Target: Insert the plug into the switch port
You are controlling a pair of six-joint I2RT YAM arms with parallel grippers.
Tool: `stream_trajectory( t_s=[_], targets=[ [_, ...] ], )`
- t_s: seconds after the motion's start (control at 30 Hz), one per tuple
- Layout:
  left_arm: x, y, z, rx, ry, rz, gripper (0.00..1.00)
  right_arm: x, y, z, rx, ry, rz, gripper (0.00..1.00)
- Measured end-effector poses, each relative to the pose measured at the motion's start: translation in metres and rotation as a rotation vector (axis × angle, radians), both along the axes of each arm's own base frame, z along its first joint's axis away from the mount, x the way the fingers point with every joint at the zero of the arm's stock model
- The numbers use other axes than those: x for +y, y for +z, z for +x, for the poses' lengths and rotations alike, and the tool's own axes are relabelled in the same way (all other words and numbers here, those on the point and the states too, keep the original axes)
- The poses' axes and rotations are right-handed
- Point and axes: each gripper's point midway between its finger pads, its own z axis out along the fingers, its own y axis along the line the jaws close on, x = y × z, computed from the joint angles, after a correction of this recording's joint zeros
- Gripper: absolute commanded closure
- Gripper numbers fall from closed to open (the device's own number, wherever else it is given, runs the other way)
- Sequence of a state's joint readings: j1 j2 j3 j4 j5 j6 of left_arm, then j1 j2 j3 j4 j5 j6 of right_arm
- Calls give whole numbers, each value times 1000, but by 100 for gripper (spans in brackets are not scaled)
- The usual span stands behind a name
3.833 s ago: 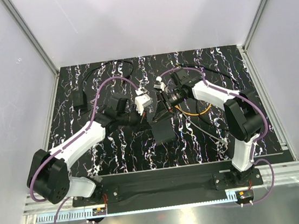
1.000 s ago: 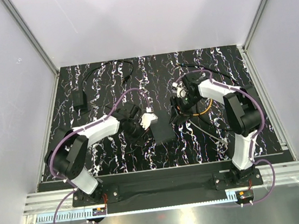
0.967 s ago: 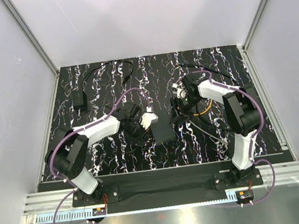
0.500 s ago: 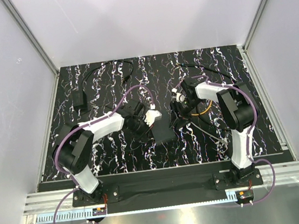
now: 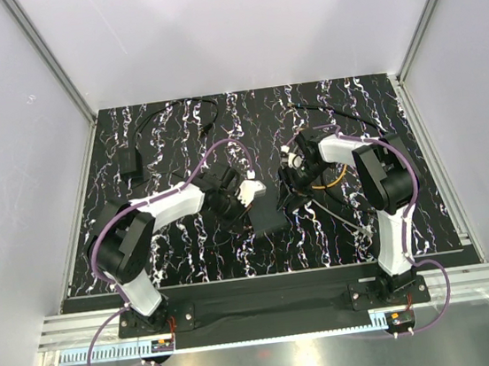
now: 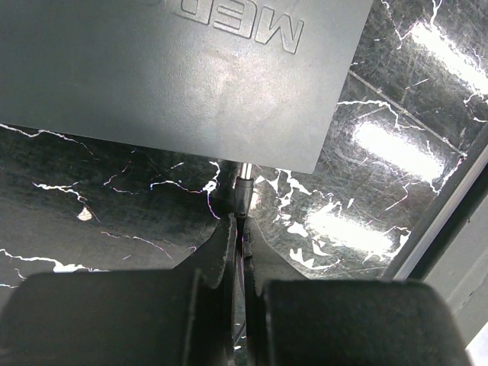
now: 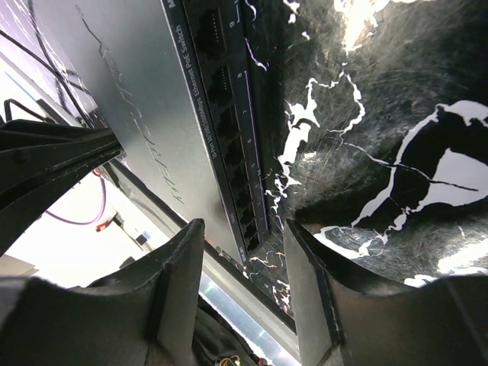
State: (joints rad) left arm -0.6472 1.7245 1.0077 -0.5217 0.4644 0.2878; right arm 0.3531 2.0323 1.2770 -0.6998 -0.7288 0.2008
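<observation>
The switch (image 5: 268, 216) is a flat matte-black box lying mid-table. In the left wrist view its lettered top (image 6: 191, 76) fills the upper frame. My left gripper (image 5: 247, 191) (image 6: 240, 229) is shut on the plug (image 6: 244, 183), a thin barrel whose metal tip meets the box's near edge; the switch port itself is hidden under that edge. My right gripper (image 5: 290, 176) (image 7: 244, 229) is open, its fingers (image 7: 179, 282) straddling a corner of the switch (image 7: 137, 114) with gaps on both sides. A row of ports (image 7: 229, 122) runs along that thin edge.
A small black block (image 5: 128, 164) with a thin cord lies at the back left. A black cable loop (image 5: 184, 110) sits near the back. An orange cable (image 5: 329, 180) and pale wires (image 5: 356, 223) lie under the right arm. White walls enclose the table.
My left gripper has edged right toward the switch with the plug while its arm folded in. The right gripper shifted slightly right onto the switch's corner and its jaws narrowed.
</observation>
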Motion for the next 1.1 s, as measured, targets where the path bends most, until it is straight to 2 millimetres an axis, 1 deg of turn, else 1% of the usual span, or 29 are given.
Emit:
stream_trajectory(
  t_s=[0.33,0.8,0.93,1.03,1.1],
  targets=[
    [-1,0,0,4,6,-3,100,3,3,-1,9,1,21,50],
    [-6,3,5,-12,14,-19,100,3,2,-2,14,2,27,53],
    [-8,4,6,0,20,-24,100,6,3,-2,25,1,46,55],
    [-11,-1,5,29,23,-24,100,7,3,-3,33,-4,55,57],
    [-12,-2,3,46,28,-28,100,7,2,-3,37,-10,60,60]
  ],
)
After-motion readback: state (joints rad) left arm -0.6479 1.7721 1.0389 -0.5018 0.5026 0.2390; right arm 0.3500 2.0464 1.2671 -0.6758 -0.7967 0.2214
